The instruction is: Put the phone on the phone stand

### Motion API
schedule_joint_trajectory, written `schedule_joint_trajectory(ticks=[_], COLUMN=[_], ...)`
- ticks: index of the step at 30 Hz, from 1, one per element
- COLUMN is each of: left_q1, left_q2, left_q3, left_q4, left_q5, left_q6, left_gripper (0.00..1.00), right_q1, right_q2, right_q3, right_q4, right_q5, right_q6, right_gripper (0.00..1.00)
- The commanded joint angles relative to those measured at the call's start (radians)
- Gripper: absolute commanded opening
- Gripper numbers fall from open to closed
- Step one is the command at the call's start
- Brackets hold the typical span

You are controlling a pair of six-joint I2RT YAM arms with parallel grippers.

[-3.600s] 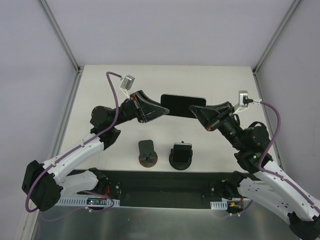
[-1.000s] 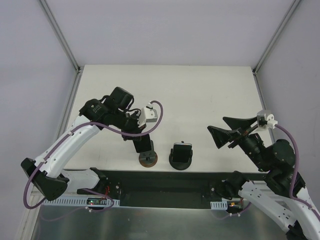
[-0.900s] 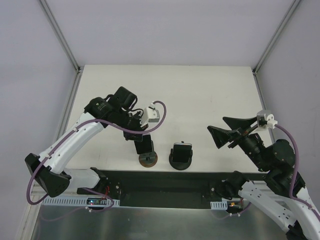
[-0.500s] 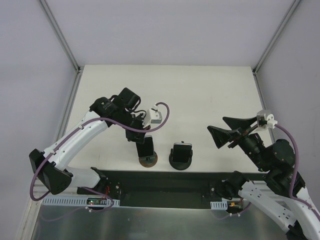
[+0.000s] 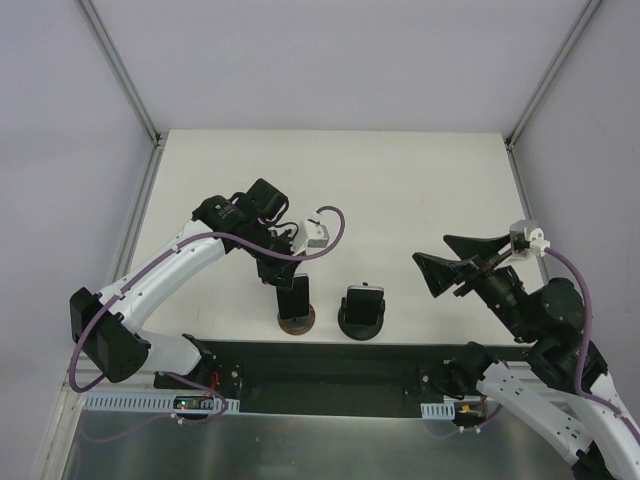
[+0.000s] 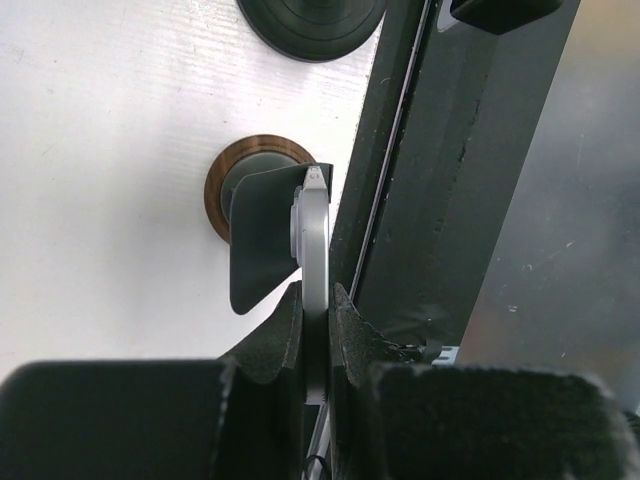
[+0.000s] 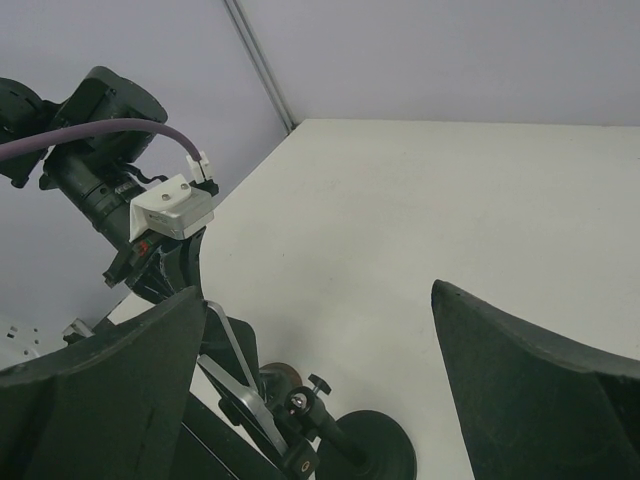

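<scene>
The phone [image 5: 296,296] is a dark slab with a silver edge [image 6: 313,235], held upright. My left gripper [image 5: 284,272] is shut on its upper end, and the pads [image 6: 283,330] press both faces. Its lower part lies against the dark back plate [image 6: 258,240] of the phone stand [image 5: 296,320], which has a round brown base [image 6: 222,188]. Whether the phone sits in the stand's lip is hidden. My right gripper [image 5: 432,250] hangs open and empty to the right, well apart. In the right wrist view the phone's [image 7: 225,335] thin edge shows under the left gripper.
A second black stand [image 5: 361,322] with a silver-edged device on it is just right of the first one; its ball joint [image 7: 300,400] and round base [image 7: 380,452] show in the right wrist view. A dark rail [image 5: 330,365] runs along the table's near edge.
Earlier both grippers held the phone flat above the table. Over the last second my left arm carried it right and down onto the brown-based stand. The right gripper has opened and moved away and down.
</scene>
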Motion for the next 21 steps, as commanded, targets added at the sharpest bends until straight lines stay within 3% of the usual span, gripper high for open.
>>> schedule_joint_trajectory(ticks=[1, 12, 18, 21], left_q1=[-0.008, -0.006, 0.000, 0.007], left_q2=[0.014, -0.004, -0.036, -0.058], left_q3=[0.010, -0.011, -0.068, -0.078], left_q4=[0.029, 0.042, 0.075, 0.098], left_q5=[0.049, 0.003, -0.078, -0.093], left_q6=[-0.021, -0.046, -0.081, -0.093], left_gripper=[0.00, 0.00, 0.10, 0.22], right_q1=[-0.002, -0.003, -0.003, -0.003], right_q2=[-0.015, -0.022, -0.016, -0.012], right_q3=[-0.002, -0.007, -0.007, -0.004], right_q4=[0.016, 0.010, 0.010, 0.010], right_q5=[0.012, 0.013, 0.009, 0.004], right_q6=[0.006, 0.006, 0.009, 0.010], right_gripper=[0.97, 0.96, 0.97, 0.96])
